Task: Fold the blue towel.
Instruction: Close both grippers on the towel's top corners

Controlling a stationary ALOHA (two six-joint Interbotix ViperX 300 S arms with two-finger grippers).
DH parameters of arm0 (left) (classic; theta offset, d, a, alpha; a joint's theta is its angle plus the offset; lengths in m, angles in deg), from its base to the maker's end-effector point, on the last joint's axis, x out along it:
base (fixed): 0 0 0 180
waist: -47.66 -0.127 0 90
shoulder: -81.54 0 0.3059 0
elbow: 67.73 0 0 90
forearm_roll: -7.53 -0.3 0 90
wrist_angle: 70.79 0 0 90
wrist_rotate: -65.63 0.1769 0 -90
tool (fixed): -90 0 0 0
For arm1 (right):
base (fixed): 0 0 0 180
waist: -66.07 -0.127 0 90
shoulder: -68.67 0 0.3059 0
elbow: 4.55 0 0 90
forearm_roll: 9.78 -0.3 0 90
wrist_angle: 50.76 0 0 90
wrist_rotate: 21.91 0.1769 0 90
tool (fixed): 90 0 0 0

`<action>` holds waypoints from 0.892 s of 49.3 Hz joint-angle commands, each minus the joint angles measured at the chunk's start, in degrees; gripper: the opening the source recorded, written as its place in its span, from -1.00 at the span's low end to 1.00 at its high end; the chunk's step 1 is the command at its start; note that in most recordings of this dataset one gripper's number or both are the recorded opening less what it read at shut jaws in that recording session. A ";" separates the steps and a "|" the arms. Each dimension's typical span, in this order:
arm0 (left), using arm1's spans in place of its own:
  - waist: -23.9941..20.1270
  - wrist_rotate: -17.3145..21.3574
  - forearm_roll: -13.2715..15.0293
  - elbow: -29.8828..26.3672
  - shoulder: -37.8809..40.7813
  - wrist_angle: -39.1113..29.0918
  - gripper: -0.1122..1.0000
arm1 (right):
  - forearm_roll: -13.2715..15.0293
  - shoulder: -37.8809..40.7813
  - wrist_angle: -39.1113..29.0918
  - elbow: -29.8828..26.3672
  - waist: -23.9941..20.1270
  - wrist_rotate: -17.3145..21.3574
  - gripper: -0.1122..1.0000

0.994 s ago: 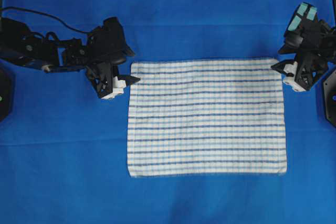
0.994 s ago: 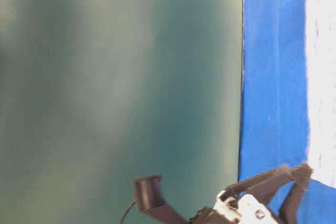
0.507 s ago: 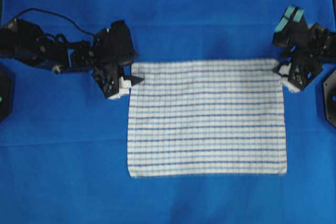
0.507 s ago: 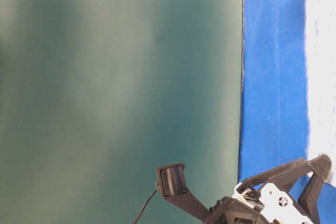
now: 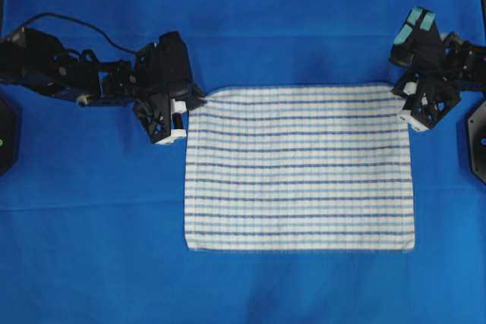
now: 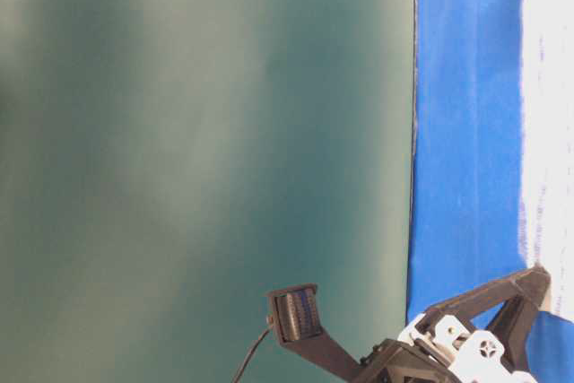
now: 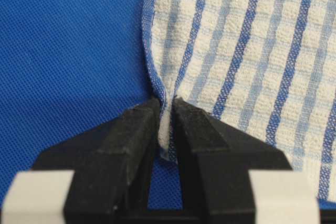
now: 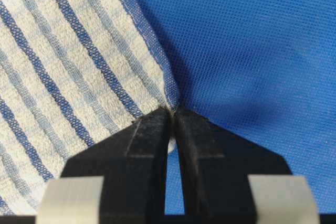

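The blue towel [image 5: 300, 168], white with thin dark and pale blue checks, lies flat in the middle of the overhead view. My left gripper [image 5: 190, 104] is shut on its far left corner; in the left wrist view the hem is pinched between the black fingertips of the left gripper [image 7: 167, 107], and the blue towel [image 7: 252, 51] spreads away from them. My right gripper [image 5: 404, 100] is shut on the far right corner; the right wrist view shows the corner of the blue towel [image 8: 68, 61] squeezed at the tips of the right gripper [image 8: 173, 111].
A large plain blue cloth [image 5: 243, 20] covers the table under everything. Black arm bases stand at the left edge [image 5: 6, 134] and right edge [image 5: 478, 142]. The table-level view shows mostly a dark green wall [image 6: 206, 132] beside the plain blue cloth [image 6: 462, 123].
Both grippers moved in to the towel's far corners and shut on them; a second ago both stood open just outside the corners. The left corner now puckers slightly.
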 commanded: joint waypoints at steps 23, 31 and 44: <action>0.18 0.18 0.09 -1.23 -5.01 -2.11 -0.66 | -2.29 -6.33 -3.16 -0.97 0.09 0.18 -0.71; 0.18 0.35 0.00 -2.46 -7.47 -5.10 -0.66 | -3.52 -12.48 -6.77 -0.97 0.09 0.18 -0.71; 0.18 0.44 -0.09 -3.69 -8.17 -6.24 -0.66 | -4.83 -18.54 -8.26 -0.09 -0.53 0.18 -0.71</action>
